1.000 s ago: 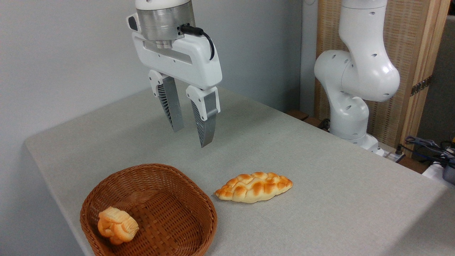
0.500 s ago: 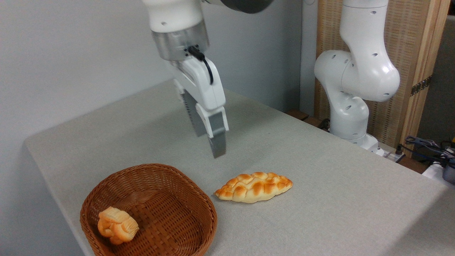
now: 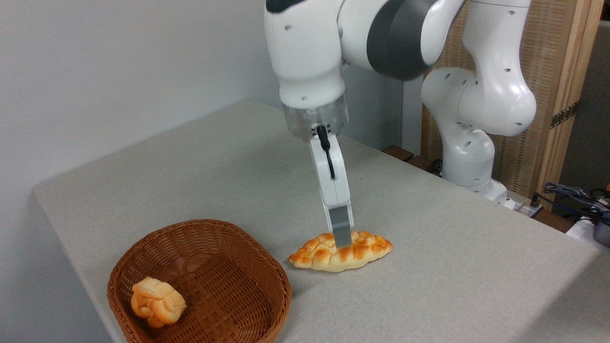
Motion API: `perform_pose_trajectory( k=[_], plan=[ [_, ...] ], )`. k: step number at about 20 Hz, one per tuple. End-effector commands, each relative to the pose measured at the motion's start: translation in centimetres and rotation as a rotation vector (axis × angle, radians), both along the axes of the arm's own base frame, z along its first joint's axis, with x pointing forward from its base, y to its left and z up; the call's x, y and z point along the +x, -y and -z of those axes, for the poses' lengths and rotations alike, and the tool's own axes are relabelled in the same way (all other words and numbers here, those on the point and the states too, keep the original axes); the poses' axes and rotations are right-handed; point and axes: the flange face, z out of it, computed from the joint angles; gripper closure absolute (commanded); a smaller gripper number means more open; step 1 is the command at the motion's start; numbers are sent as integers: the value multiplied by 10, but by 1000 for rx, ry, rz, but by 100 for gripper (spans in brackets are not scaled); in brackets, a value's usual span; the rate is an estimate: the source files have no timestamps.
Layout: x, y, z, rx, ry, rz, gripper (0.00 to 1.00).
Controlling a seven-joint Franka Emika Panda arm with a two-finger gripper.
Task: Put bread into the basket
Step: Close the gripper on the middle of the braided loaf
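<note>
1. Bread (image 3: 340,251): the long braided loaf lies flat on the grey table (image 3: 429,228), just right of the basket (image 3: 200,281) and apart from its rim. It has not moved since the earlier frames.
2. The gripper (image 3: 341,242) has come down from above the table and swung right; it is now seen edge-on, its near finger (image 3: 340,232) overlapping the top middle of the loaf. Whether the jaws are apart or together cannot be told from this angle.
3. The basket stays put near the front left corner, with the small knotted roll (image 3: 157,302) still inside at its left.
</note>
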Motion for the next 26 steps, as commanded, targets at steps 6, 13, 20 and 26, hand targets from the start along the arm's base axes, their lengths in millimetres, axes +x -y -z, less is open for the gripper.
perform_pose_trajectory(
  k=[6, 13, 20, 26],
  plan=[
    [-15, 7, 46, 13, -19, 43, 0],
    [-19, 9, 59, 13, -11, 52, 34],
    [-20, 10, 60, 10, -22, 53, 55],
    [-20, 12, 56, 6, -24, 57, 63]
  ],
)
